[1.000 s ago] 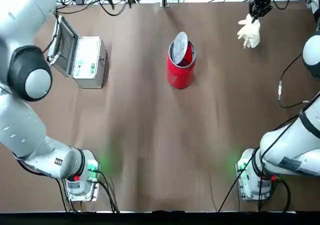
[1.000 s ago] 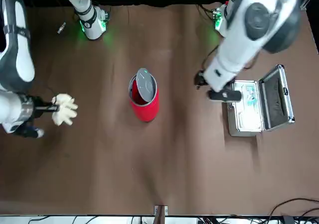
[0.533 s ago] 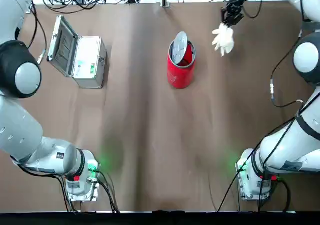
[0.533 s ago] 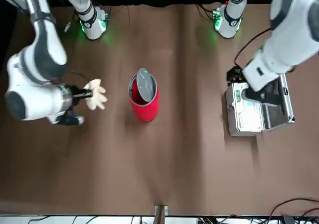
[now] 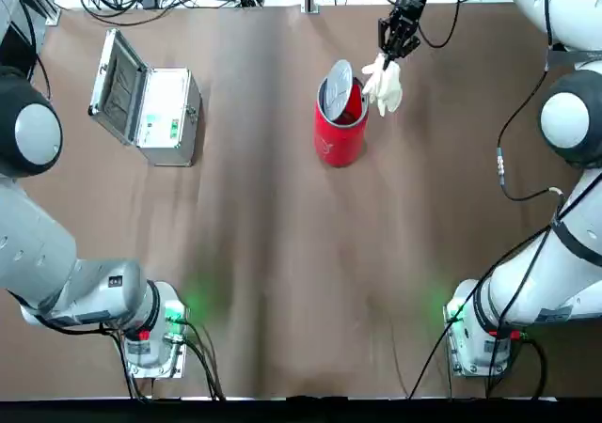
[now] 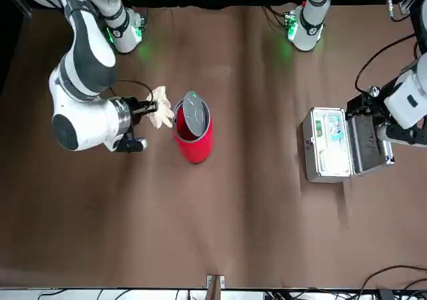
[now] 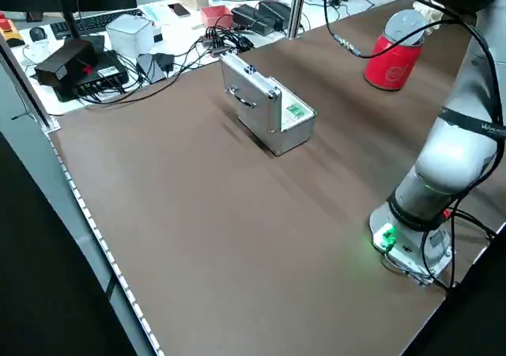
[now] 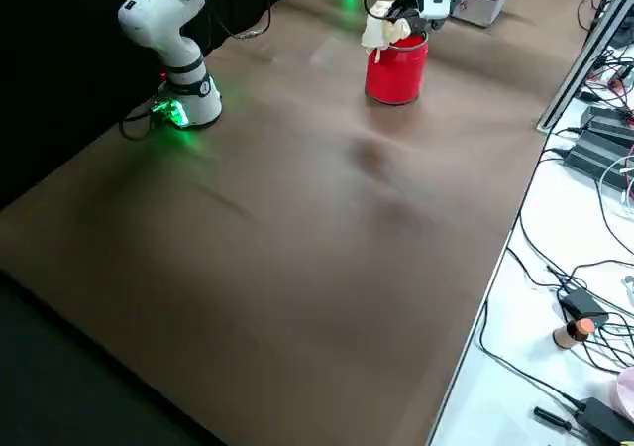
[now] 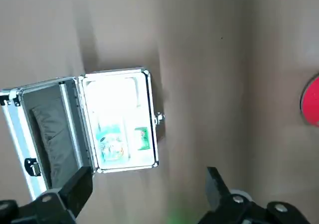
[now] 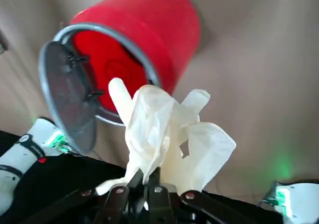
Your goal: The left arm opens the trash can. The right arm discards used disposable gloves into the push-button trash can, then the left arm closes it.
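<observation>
Closer to the open trash can (image 5: 340, 141) on the brown surface (image 5: 273, 282), the right tool (image 10: 144, 176), clamped on the gloves (image 10: 164, 134), is angled beside its rim; the left tool (image 9: 149, 196), fingers apart, hovers near the silver case (image 9: 119, 119)

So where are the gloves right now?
In the right wrist view, the gloves are pinched in the right gripper, beside the mouth of the open red trash can, not inside it.

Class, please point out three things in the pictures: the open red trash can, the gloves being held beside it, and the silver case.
Trash can (image 5: 340, 143): top view, red side wall.
Gloves (image 10: 149, 129): right wrist view, crumpled palm.
Silver case (image 6: 325, 177): front view, outer wall.
</observation>
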Controlling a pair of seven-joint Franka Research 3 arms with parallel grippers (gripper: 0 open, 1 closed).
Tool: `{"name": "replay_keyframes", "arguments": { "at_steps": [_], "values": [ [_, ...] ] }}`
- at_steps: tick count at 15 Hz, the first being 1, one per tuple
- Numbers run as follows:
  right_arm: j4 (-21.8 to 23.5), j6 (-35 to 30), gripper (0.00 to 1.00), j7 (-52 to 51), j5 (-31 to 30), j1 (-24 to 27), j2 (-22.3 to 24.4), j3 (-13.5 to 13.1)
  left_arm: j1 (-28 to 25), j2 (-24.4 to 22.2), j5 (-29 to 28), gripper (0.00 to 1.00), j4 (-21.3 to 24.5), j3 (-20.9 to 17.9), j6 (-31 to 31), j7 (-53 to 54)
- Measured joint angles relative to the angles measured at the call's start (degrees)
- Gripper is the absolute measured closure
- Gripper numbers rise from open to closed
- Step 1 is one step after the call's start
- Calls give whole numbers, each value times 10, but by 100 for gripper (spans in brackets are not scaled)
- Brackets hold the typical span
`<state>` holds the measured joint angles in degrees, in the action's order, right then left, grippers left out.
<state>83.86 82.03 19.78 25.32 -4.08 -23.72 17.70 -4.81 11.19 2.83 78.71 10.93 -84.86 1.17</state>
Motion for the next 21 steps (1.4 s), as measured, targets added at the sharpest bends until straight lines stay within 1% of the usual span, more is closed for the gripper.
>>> {"name": "replay_keyframes", "arguments": {
  "at_steps": [5, 9, 10, 11, 12, 14, 17, 21],
  "values": [
    [-1, 41, 95, 7, 32, -18, 1, 0, 1, -6, 0, 0, 0, -1, 0, -14],
    [-1, 82, 95, 9, 44, -30, 1, 0, 0, -17, 0, 0, -1, -15, -9, -15],
    [-1, 90, 95, 9, 46, -32, 1, 0, 1, -21, 0, 0, 2, -19, -17, -15],
    [-1, 100, 95, 10, 56, -35, 1, 0, 6, -35, 0, 0, 26, -33, -54, -16],
    [-1, 104, 95, 10, 66, -35, 1, 0, 12, -42, 0, 0, 42, -40, -72, -18],
    [1, 114, 95, 10, 84, -36, -1, 0, 30, -51, 0, 0, 63, -53, -88, -27],
    [7, 120, 95, 13, 95, -40, -12, 0, 37, -53, 0, 0, 71, -57, -93, -33],
    [16, 120, 95, 14, 97, -40, -39, -3, 35, -53, 0, 0, 71, -59, -94, -33]
  ]
}}
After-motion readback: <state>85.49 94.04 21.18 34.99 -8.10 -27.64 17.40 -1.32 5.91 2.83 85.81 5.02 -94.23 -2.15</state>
